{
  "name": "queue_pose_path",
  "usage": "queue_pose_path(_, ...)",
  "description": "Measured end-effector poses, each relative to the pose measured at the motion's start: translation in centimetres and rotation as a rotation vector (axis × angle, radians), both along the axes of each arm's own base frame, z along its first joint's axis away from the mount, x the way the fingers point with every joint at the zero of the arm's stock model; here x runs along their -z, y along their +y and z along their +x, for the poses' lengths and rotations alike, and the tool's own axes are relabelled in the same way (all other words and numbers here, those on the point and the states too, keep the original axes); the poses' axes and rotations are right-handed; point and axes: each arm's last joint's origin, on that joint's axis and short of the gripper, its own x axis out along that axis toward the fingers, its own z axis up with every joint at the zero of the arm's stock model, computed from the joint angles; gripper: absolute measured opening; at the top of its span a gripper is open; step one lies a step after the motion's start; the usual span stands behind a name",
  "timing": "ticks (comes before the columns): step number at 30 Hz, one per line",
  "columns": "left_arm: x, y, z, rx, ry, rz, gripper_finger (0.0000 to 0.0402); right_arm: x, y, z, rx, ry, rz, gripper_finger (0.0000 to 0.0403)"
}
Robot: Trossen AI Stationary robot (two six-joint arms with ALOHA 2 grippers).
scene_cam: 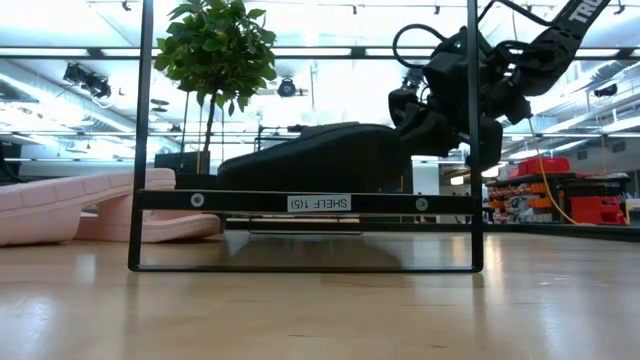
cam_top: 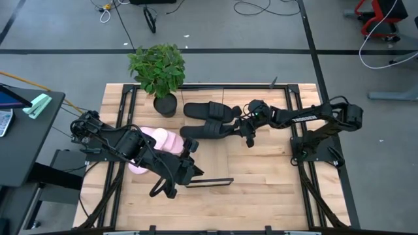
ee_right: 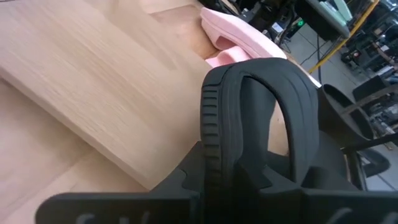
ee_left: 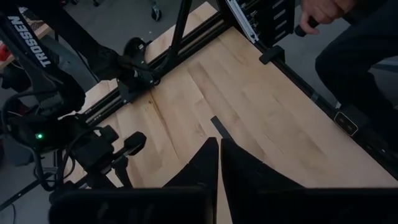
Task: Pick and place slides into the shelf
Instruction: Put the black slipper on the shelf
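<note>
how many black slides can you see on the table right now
2. One black slide lies beside the potted plant. The other black slide sits just in front of it, its strap held by the right gripper. None seem hidden.

Both arms [cam_top: 307, 117] matte blk, blk cables, white TROSSEN lettering; green LED on wrist

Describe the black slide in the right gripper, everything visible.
The black slide is matte, rubbery-looking, open-toed, with one wide ribbed strap. The right gripper is shut on that strap. The slide lies lengthwise mid-table beside the second black slide; in the low view it shows behind the shelf's end bar. Whether it rests or hangs is unclear.
</note>
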Motion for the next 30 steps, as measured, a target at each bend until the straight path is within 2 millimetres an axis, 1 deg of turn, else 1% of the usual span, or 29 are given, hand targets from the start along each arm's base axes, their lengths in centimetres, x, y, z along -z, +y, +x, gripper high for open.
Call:
queue_pose_path(5,0.00,0.01,0.00,0.000,0.000,0.000,0.0024,-0.34,0.00,-0.15,0.018,-0.003,-0.011,0.0048)
queue_pose_path(8,0.01,0.03,0.01,-0.001,0.001,0.001,0.0029,-0.50,0.01,-0.28,0.030,0.001,-0.020,0.0043)
queue_pose_path(13,0.02,0.04,0.01,-0.001,0.002,0.002,0.0034,-0.46,0.03,-0.39,0.033,0.014,-0.021,0.0043)
queue_pose_path(16,0.07,0.06,-0.03,-0.001,0.009,0.005,0.0031,-0.23,0.07,-0.52,0.034,0.042,-0.014,0.0049)
queue_pose_path(24,0.08,0.06,-0.04,-0.001,0.009,0.006,0.0019,0.21,0.13,-0.79,0.034,0.093,-0.034,0.0043)
queue_pose_path(30,0.12,0.08,-0.07,-0.001,0.014,0.008,0.0027,0.44,0.09,-0.91,0.055,0.123,-0.042,0.0069)
